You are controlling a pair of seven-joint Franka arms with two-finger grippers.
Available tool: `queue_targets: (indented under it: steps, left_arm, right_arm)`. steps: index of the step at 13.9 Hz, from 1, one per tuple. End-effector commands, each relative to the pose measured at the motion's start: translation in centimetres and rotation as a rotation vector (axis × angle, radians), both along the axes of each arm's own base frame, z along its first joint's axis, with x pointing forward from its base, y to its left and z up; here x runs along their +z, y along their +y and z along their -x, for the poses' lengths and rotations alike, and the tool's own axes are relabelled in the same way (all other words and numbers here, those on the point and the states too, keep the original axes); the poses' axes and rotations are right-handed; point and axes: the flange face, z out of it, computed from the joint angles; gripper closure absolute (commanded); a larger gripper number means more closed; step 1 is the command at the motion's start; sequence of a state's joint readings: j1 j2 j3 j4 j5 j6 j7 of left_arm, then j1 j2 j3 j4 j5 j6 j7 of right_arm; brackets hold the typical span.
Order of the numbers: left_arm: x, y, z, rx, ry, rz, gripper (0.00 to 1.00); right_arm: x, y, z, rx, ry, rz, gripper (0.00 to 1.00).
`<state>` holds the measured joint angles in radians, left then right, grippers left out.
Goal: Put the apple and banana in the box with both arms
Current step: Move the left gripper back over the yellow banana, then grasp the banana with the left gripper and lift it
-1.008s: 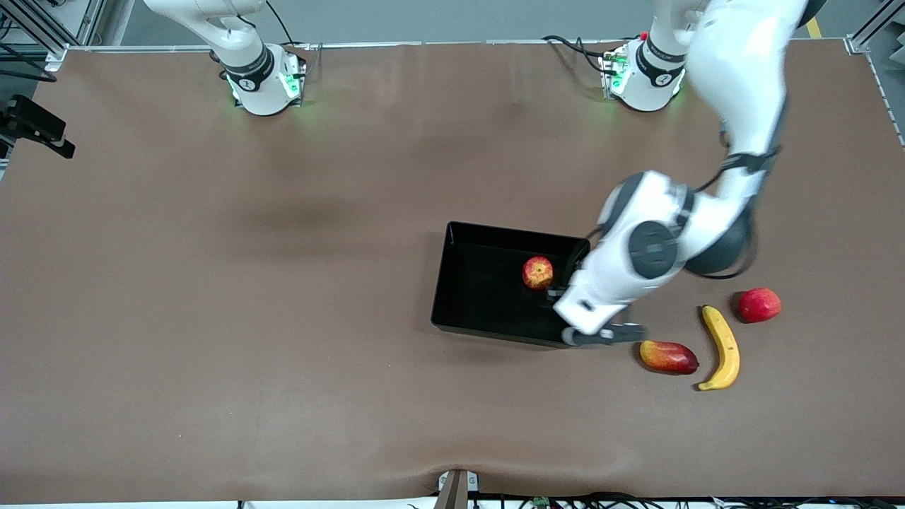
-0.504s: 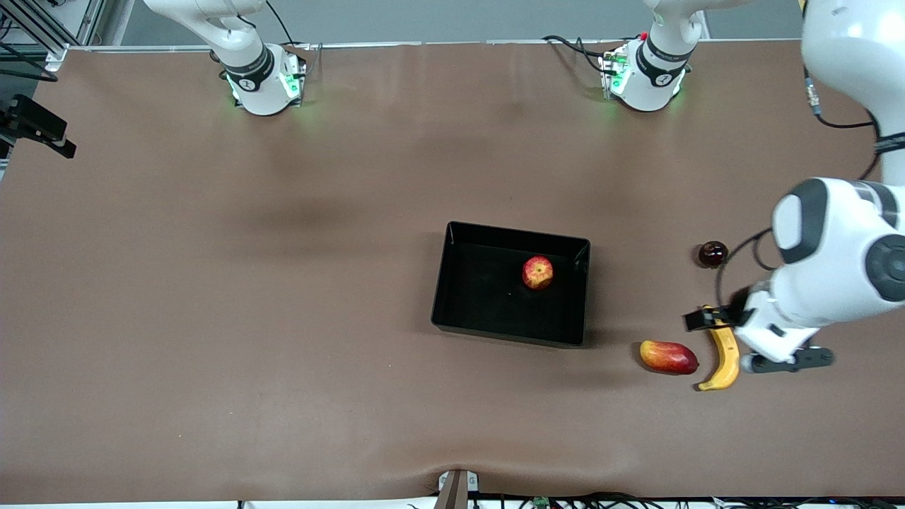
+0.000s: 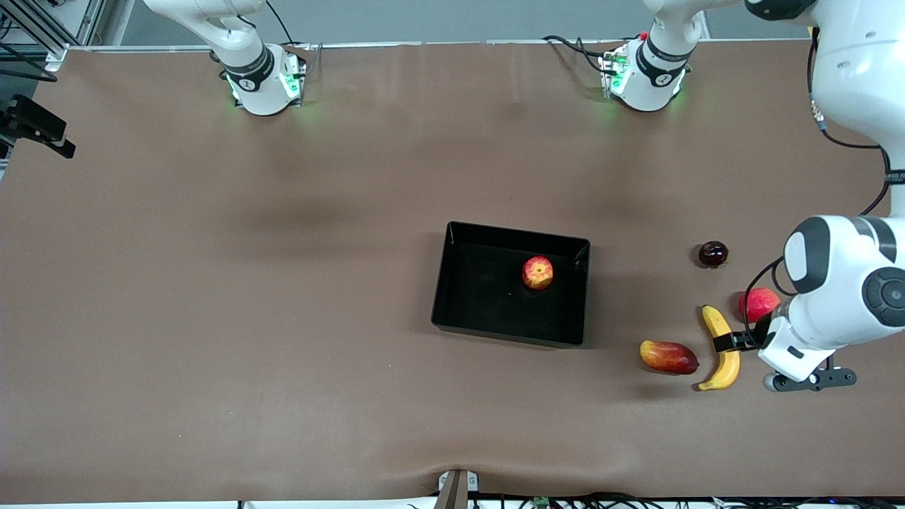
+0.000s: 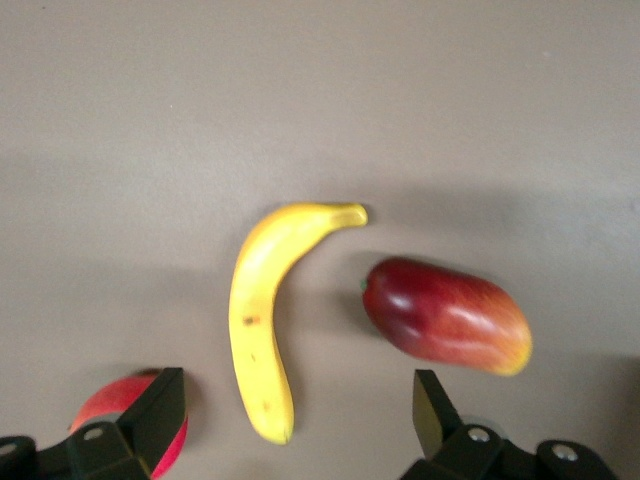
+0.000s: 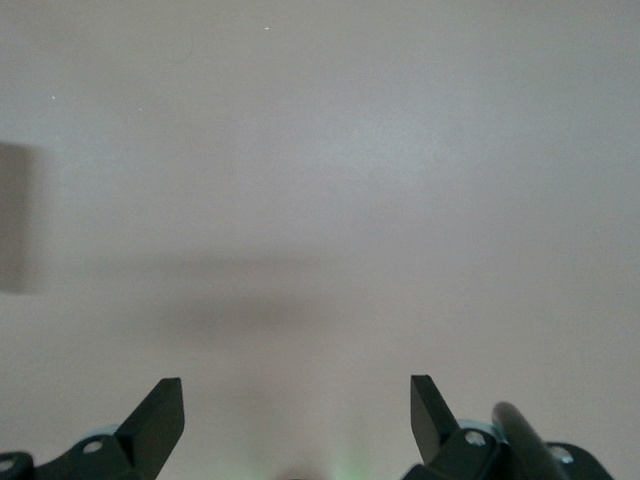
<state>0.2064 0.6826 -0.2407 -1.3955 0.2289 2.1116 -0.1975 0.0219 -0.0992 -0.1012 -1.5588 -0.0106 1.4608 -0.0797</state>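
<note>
1. The apple [image 3: 538, 273] lies in the box [image 3: 452, 283], toward its 3 o'clock wall.
2. The banana [image 3: 722, 348] lies on the table [image 3: 283, 318], at 4 o'clock from the box; the mango-shaped fruit [image 3: 668, 356] is just beside it, and the plain red fruit [image 3: 756, 304] is at its 2 o'clock.
3. I see the left gripper [image 4: 290, 420] over the banana, fingers [image 4: 158, 410] spread and empty.
4. I see the right gripper [image 5: 297, 412] spread over bare table; that arm waits.
5. A dark round fruit [image 3: 713, 253] lies at 12 o'clock from the banana.
</note>
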Motion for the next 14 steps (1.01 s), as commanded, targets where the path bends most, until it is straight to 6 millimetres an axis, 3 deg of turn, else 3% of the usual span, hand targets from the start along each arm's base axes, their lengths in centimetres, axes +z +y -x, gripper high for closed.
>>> queue_targets:
  steps: [1, 7, 10, 13, 14]
  left_arm:
    - [-2.5, 1.3, -0.8, -0.003, -0.049, 0.004, 0.0]
    - [-7.3, 4.9, -0.3, 0.021, -0.012, 0.006, 0.0]
    - [-9.6, 5.0, 0.2, 0.023, 0.017, 0.009, 0.0]
    - [-11.1, 5.3, 0.5, 0.027, 0.037, 0.01, 0.08]
    - [-11.3, 5.3, 0.6, 0.026, 0.042, 0.01, 0.15]
  right_arm:
    - [0.4, -0.8, 0.1, -0.005, 0.003, 0.015, 0.0]
    - [0.4, -0.9, 0.1, -0.005, 0.002, 0.013, 0.0]
    - [0.4, -0.9, 0.1, -0.005, 0.002, 0.01, 0.0]
    - [0.4, -0.9, 0.1, -0.008, 0.002, 0.009, 0.0]
    - [0.4, -0.9, 0.1, -0.008, 0.002, 0.009, 0.0]
